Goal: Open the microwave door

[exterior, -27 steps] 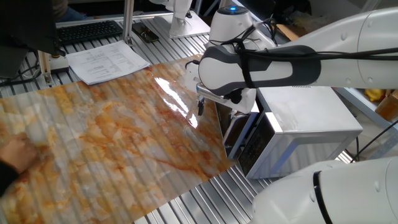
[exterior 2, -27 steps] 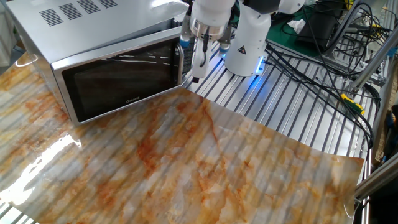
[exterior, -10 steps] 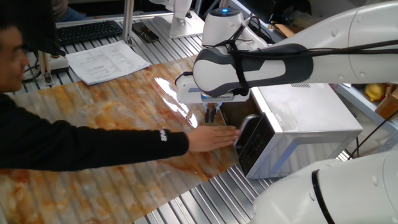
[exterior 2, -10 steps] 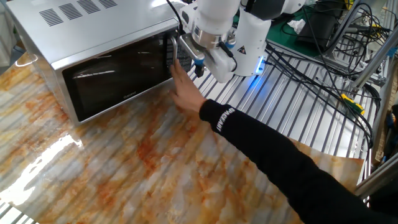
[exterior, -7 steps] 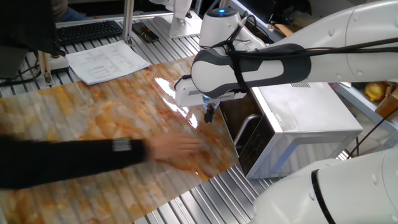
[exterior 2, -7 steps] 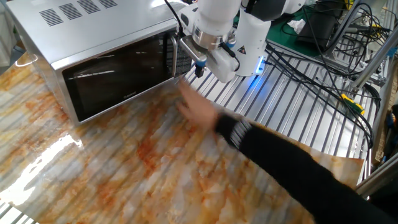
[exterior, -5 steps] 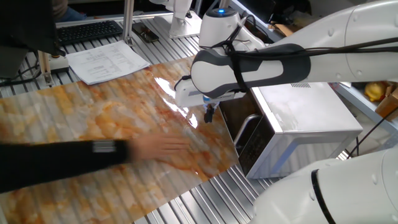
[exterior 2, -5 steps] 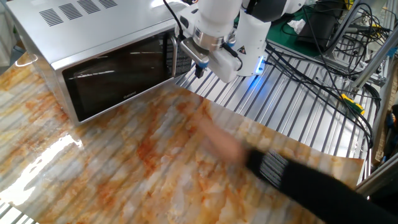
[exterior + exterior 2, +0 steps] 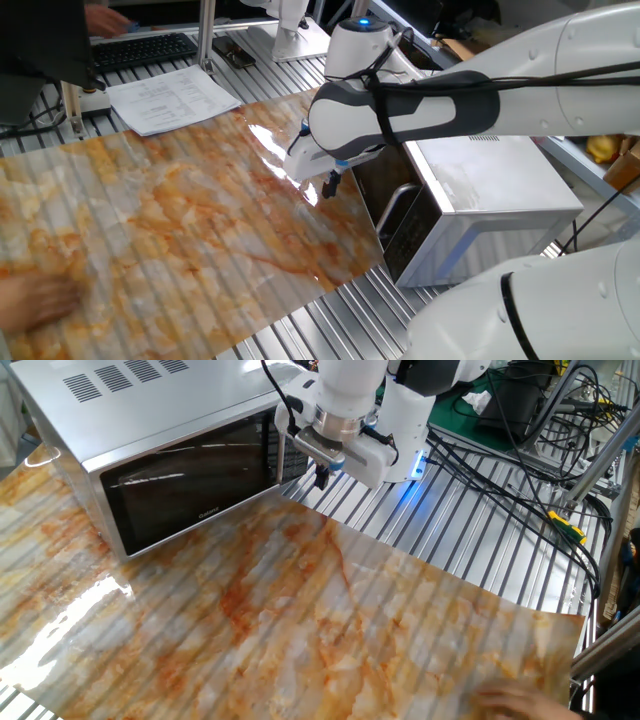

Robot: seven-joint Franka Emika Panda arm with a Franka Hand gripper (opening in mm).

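Note:
The silver-white microwave (image 9: 500,195) stands at the right of the mat. Its door (image 9: 190,485) is dark glass and looks closed against the body. The curved metal bar handle (image 9: 279,455) stands upright at the door's edge; it also shows in one fixed view (image 9: 393,205). My gripper (image 9: 321,476) hangs just beside the handle, a little in front of it, and touches nothing. It also shows over the mat left of the microwave (image 9: 331,186). Its dark fingertips are close together and hold nothing.
A glossy orange-marbled mat (image 9: 180,220) covers the slatted metal table (image 9: 470,550). A person's hand (image 9: 35,300) rests at the mat's far edge, also seen in the other fixed view (image 9: 520,700). Papers (image 9: 170,98) and a keyboard (image 9: 145,48) lie behind. Cables (image 9: 520,470) run beside the arm's base.
The person's arm, which had reached to the microwave door, has pulled back to the mat's edge. My gripper has tilted and shifted slightly away from the handle. The door was ajar and has since closed.

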